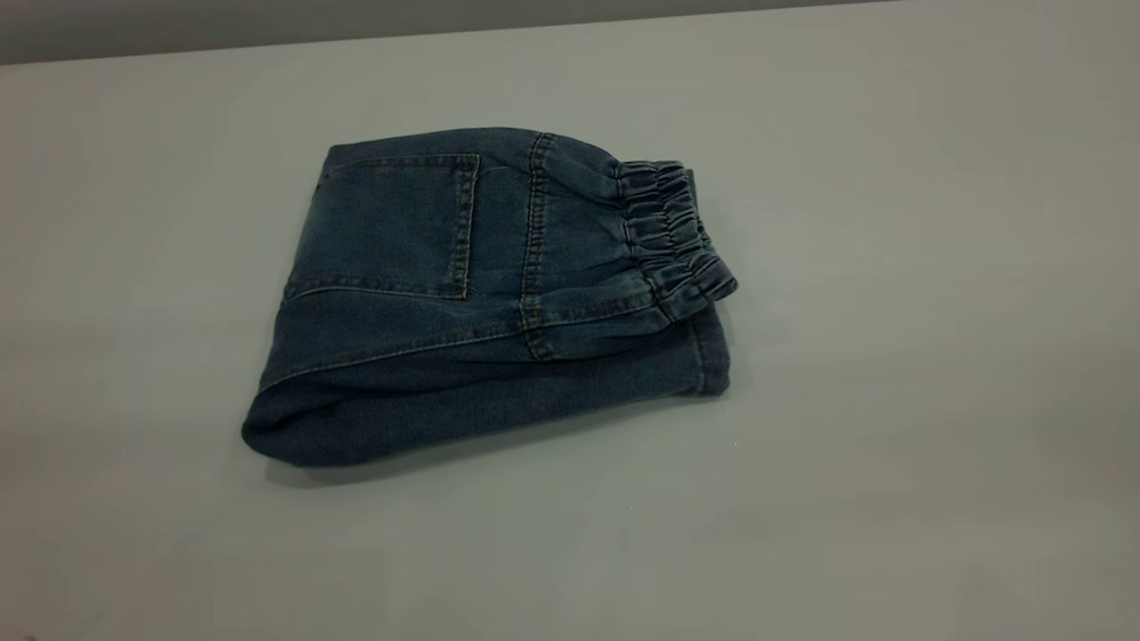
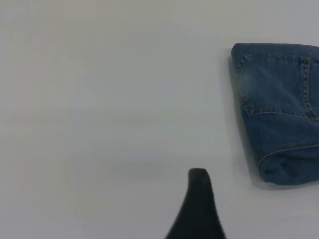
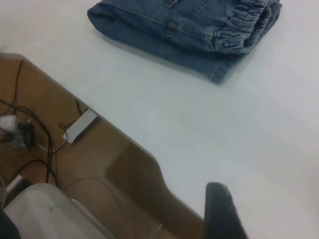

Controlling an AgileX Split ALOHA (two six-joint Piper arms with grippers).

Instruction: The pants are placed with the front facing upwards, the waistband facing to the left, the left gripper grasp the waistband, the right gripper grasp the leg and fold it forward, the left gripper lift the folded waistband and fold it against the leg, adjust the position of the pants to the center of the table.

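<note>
The pants (image 1: 463, 294) lie folded into a compact blue denim bundle near the middle of the table (image 1: 891, 445), with the patch pocket on top. The ruched waistband (image 1: 668, 231) lies over the right end, and a leg hem (image 1: 708, 356) peeks out beneath it. Neither gripper shows in the exterior view. My left gripper (image 2: 249, 209) hangs over bare table, apart from the pants (image 2: 279, 114), with only one dark finger (image 2: 199, 204) showing. My right gripper (image 3: 259, 209) is near the table's edge, far from the pants (image 3: 174, 20) and waistband (image 3: 246, 25). Both hold nothing.
In the right wrist view the table's curved edge (image 3: 124, 139) borders a brown surface below with black cables (image 3: 35, 139), a small white box (image 3: 82, 124) and a pale grey casing (image 3: 45, 214). White tabletop surrounds the pants on every side.
</note>
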